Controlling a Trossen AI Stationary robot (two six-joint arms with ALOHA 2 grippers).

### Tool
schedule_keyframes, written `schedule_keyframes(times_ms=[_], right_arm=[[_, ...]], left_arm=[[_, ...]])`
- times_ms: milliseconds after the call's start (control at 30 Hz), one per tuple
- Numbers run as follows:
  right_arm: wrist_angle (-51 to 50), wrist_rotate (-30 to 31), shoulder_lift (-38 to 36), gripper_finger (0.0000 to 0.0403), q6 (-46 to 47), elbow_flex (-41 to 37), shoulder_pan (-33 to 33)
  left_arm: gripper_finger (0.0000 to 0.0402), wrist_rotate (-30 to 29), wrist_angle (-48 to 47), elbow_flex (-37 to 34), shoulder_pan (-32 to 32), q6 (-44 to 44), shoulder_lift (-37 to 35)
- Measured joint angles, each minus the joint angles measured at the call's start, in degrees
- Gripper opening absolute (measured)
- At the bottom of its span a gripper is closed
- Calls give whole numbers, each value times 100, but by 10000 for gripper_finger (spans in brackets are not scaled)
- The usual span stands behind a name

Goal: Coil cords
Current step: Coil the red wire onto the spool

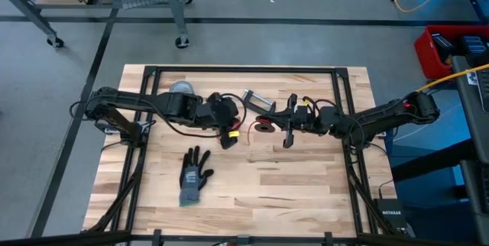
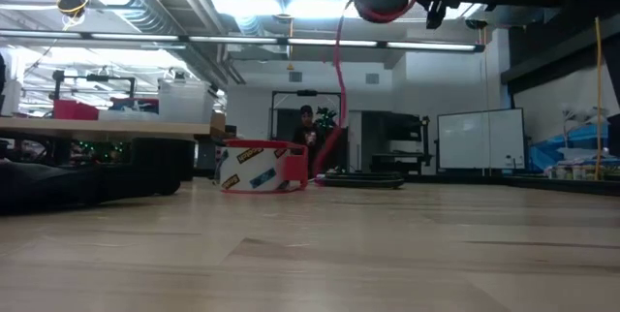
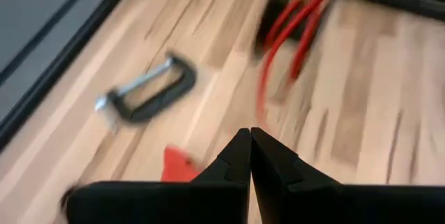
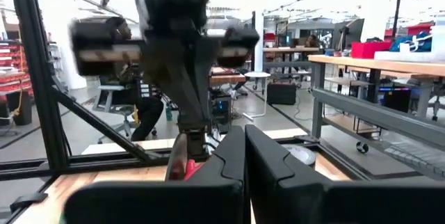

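Fingertips of the left end effector (image 3: 250, 137) meet with nothing between them, as its own wrist view shows. In the high view this end effector (image 1: 227, 140) sits near the table's middle, the left arm reaching in from 9 o'clock. The red cord (image 1: 263, 127) lies just beside it toward 2 o'clock, a small bundle of loops held above the wood; in the left wrist view the red cord (image 3: 288, 36) trails from beyond the closed tips back toward them, its long axis roughly in line with the fingers. The right end effector (image 1: 288, 140) is closed on the red cord, its dark fingers pressed together in the right wrist view (image 4: 245, 151); from it the bundle hangs. Both end effectors are near the cord, and the right one is nearer, holding it. The right arm extends raised over the table from 3 o'clock. In the low view a red strand (image 2: 339, 79) hangs from above down toward the table. A black C-clamp (image 1: 258, 101) lies toward 12 o'clock from the bundle, and a glove (image 1: 194, 176) toward 7 o'clock. Judged from this, only the left end effector must part its fingers before taking the cord.
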Motion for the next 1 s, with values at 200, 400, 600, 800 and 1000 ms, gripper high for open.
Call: schedule_keyframes(times_ms=[200, 400, 600, 800, 1000], right_arm=[[-28, 7, -385, 5, -225, 0, 0], [-627, 226, -1132, 5, -473, 0, 0], [-1705, 305, -2071, 5, -586, 0, 2], [-2153, 368, -2901, 5, -660, 0, 2], [-2868, 635, -3594, 5, -750, 0, 2]], left_arm=[[29, 62, -840, -1, -42, 40, 100], [97, 80, -1026, 0, -73, -44, 447], [140, 74, -856, 0, -66, 246, 1035], [143, -532, 268, -2, -106, 403, 1705], [143, -1010, 1418, -2, -146, 888, 2051]])
